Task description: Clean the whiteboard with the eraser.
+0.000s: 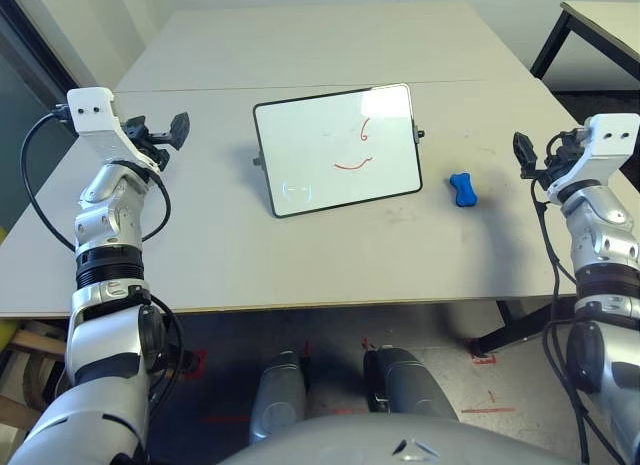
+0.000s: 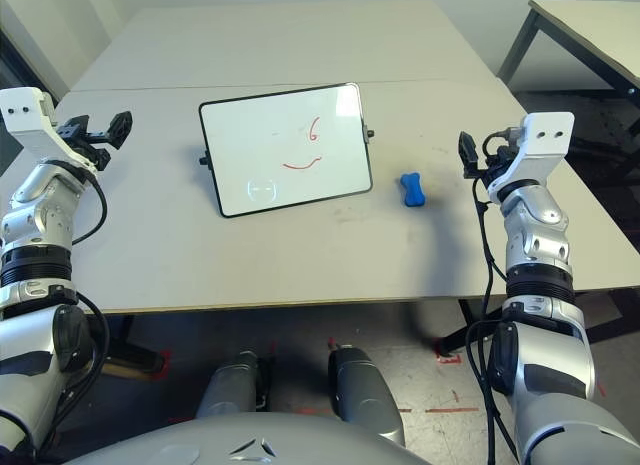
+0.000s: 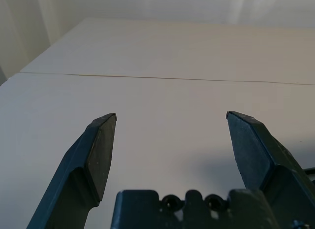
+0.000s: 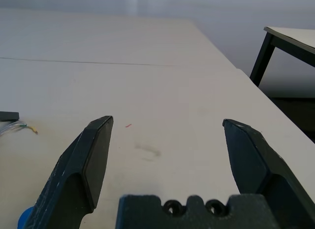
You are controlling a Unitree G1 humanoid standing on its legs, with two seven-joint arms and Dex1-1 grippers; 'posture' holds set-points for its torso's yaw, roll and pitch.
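The whiteboard (image 1: 338, 148) lies tilted at the middle of the table, black-framed, with red scribbles and a faint pale mark near its lower left corner. To its right, on the tabletop, rests the small blue bone-shaped eraser (image 1: 462, 190). My right gripper (image 4: 167, 128) hovers open to the right of the eraser, apart from it, with nothing between its fingers. A sliver of the eraser (image 4: 25, 218) shows beside one finger. Far left of the board, my left gripper (image 3: 171, 121) is raised over the table, open and holding nothing.
The beige table (image 1: 330, 255) has a seam running across behind the board. A second table with black legs (image 1: 560, 35) stands at the back right. Red tape marks lie on the floor in front of the table edge.
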